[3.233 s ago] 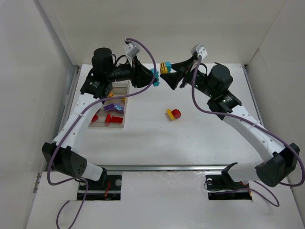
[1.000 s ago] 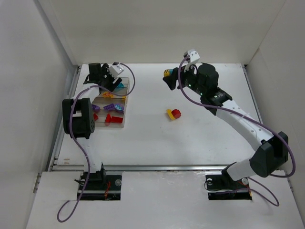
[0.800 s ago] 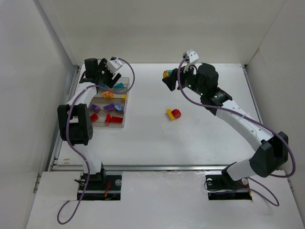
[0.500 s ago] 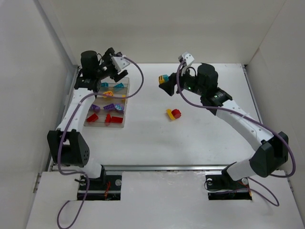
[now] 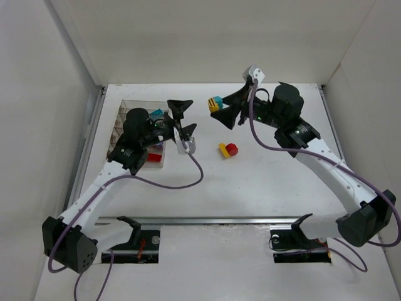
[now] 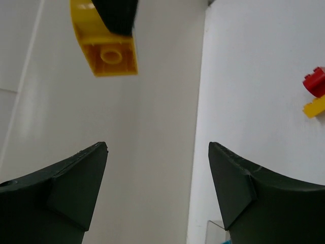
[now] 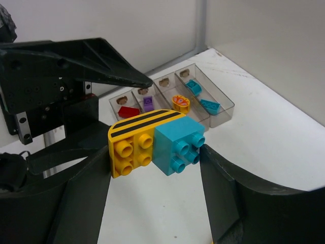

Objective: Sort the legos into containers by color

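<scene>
Cluster (image 7: 152, 143): yellow striped brick + teal brick stuck together. Mixed colours, so can't go in a bin as is. Held in air over far-middle of table (image 5: 250, 188), resting on nothing.
R gripper (image 5: 220, 108): jaws clamped on cluster, presenting it sideways twd the other gripper, prob. so one half can be pulled off.
L gripper (image 6: 157, 147): jaws apart, nothing betw. them. Aimed at cluster, near but not touching. Yellow end faces it, so that's likely the half it takes.
Next step (guess): L closes on yellow, both pull apart. Needs good line-up, else grip slips off the studs or the whole cluster twists out.
Containers (image 7: 219, 91): by table's left edge, twd far-left corner, partly hidden in top view. Row reads red, purple, yellow, teal, each w/ bricks of its own colour. Sorting looks well along.
Pair (image 5: 229, 149): red + yellow bricks joined, lying mid-table, nearer far edge, apart from both grippers. Will need splitting too.
</scene>
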You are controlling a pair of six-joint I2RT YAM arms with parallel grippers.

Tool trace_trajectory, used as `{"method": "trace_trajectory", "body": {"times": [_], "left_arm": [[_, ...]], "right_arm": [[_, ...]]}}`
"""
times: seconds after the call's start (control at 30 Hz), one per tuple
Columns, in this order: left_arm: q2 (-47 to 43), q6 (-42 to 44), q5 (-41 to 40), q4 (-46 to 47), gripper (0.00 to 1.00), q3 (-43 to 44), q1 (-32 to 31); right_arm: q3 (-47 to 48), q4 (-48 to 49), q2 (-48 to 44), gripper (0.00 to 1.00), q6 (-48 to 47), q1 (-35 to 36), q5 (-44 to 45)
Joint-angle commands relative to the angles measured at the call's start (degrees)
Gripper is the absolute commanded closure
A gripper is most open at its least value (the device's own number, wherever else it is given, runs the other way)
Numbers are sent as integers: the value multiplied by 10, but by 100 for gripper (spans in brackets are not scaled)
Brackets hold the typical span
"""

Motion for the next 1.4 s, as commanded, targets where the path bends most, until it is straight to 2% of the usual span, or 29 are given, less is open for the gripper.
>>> {"method": "trace_trajectory", "body": {"times": [0.0,0.27,0.33,0.53,0.73,1.0,1.03,1.07,1.1,1.17,1.2,1.3,1.33,1.37], "left_arm": [[-25,15,-16,95,22,2,-37],[-12,-52,-29,107,21,34,-77],[-12,-52,-29,107,24,39,-84],[3,-72,-29,107,54,57,-89],[9,-67,-29,102,65,63,-94],[3,-67,-24,102,94,63,-94],[3,-67,-24,102,94,58,-94],[-3,-67,-24,102,100,58,-94],[-3,-67,-24,102,100,58,-94],[-3,-73,-24,102,100,58,-94],[-8,-89,-24,102,100,58,-94],[-8,-102,-18,88,100,63,-94],[-8,-111,-18,88,100,63,-94],[-8,-140,-23,88,100,63,-94]], "right_arm": [[18,17,-12,100,6,17,-21],[18,17,-12,100,6,29,-35],[18,17,-12,100,6,29,-35],[13,17,-6,100,6,34,-35],[13,17,5,100,6,39,-35],[18,17,15,100,0,39,-35],[18,17,16,100,0,39,-35],[18,17,16,100,0,39,-35],[18,17,16,100,0,39,-35],[24,17,21,76,0,39,-40],[24,17,21,56,0,39,-40],[24,17,21,33,0,39,-29],[24,17,14,13,0,34,-29],[24,17,14,4,0,28,-23]]}}
